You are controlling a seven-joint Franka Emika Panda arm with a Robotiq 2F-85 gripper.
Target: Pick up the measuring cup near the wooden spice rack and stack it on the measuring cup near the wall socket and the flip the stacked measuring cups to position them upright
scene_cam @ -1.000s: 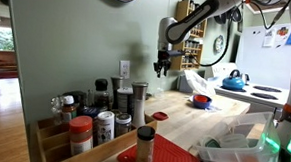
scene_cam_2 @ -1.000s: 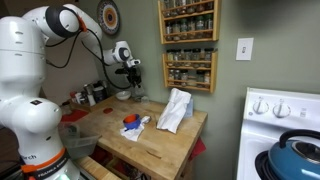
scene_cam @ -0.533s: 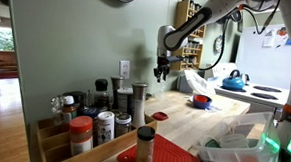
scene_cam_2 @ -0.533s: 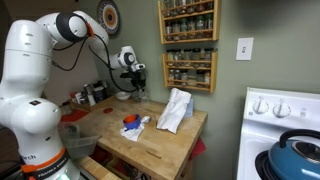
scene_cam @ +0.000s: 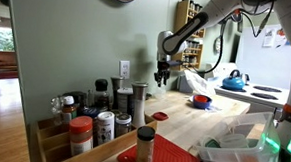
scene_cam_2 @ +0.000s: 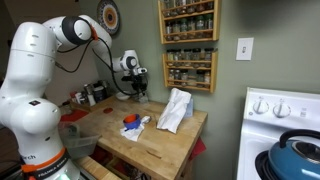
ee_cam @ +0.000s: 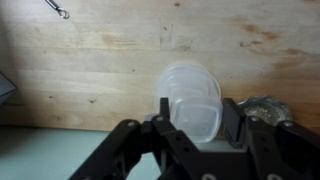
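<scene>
One clear cup (ee_cam: 190, 100) in wrist view, w/ several nested rims; single or stacked, can't tell. It sits between the gripper (ee_cam: 196, 116) fingers, jaws close on both sides. Clamped or only bracketing: can't tell. Wood counter (ee_cam: 90, 60) lies behind it. In both exterior views the gripper points down over the far end of the counter, near the wall, right of the socket (scene_cam: 124, 68) in exterior view 1. White cloth (scene_cam_2: 175, 110) lies well apart, below the spice rack (scene_cam_2: 188, 45).

clear cup (ee_cam: 190, 90) partly behind tool (ee_cam: 196, 118), grip unclear
</scene>
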